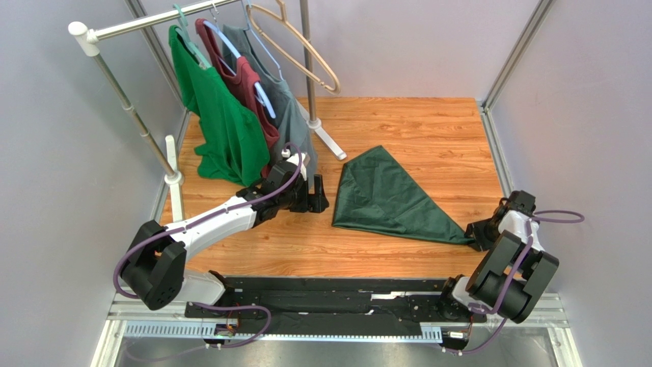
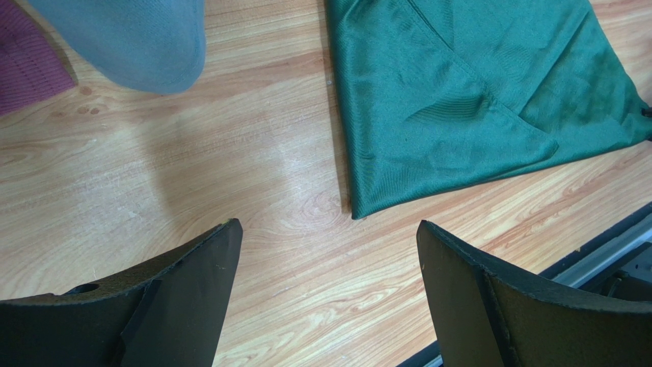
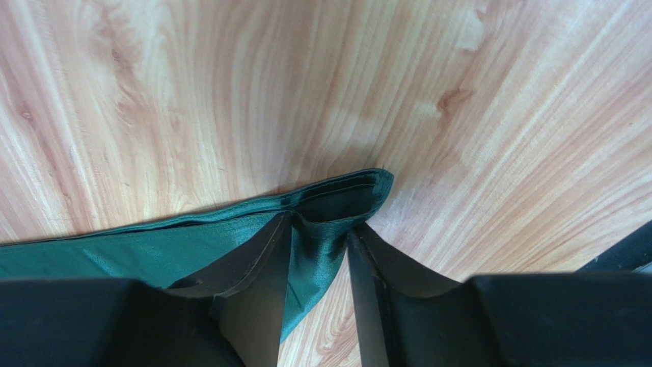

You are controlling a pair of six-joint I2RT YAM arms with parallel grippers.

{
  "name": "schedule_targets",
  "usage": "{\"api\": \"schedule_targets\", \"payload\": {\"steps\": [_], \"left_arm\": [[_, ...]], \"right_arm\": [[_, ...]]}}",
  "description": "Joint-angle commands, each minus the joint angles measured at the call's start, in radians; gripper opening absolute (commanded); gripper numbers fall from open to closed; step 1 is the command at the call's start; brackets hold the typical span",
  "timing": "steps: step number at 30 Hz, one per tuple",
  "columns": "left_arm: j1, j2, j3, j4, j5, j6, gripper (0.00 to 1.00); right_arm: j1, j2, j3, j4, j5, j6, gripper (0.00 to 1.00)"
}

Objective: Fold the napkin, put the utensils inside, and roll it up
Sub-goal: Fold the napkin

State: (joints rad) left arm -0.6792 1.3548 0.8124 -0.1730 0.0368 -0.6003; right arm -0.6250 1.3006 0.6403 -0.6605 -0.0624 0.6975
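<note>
The right gripper [image 3: 321, 256] stood part open around the dark-green cloth napkin's corner; the left gripper [image 2: 329, 287] hovered, spread wide, above the wooden table [image 2: 229, 160].

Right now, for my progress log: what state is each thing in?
napkin: folded, roughly triangular, lying flat, unrolled.
left pincer: open, empty.
right pincer: part open around the napkin's corner.
green shirt, maroon shirt, grey shirt: hung on the rack.
tan hanger: empty.

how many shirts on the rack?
3, all hanging from the rail: green shirt at left, maroon shirt in the middle, grey shirt at right. Another could hide behind.
</note>
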Motion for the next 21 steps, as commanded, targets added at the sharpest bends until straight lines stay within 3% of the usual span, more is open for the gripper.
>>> {"api": "schedule_targets", "payload": {"steps": [1, 8, 21], "left_arm": [[0.000, -0.011, 0.016, 0.000, 0.008, 0.019, 0.94], [0.000, -0.005, 0.019, 0.001, 0.015, 0.023, 0.94], [0.000, -0.011, -0.001, 0.027, 0.040, 0.008, 0.94]], "right_arm": [[-0.004, -0.006, -0.040, 0.035, 0.016, 0.037, 0.38], [-0.004, -0.037, -0.053, -0.007, 0.044, 0.051, 0.35], [-0.005, -0.116, -0.048, -0.074, 0.099, 0.031, 0.43]]}}
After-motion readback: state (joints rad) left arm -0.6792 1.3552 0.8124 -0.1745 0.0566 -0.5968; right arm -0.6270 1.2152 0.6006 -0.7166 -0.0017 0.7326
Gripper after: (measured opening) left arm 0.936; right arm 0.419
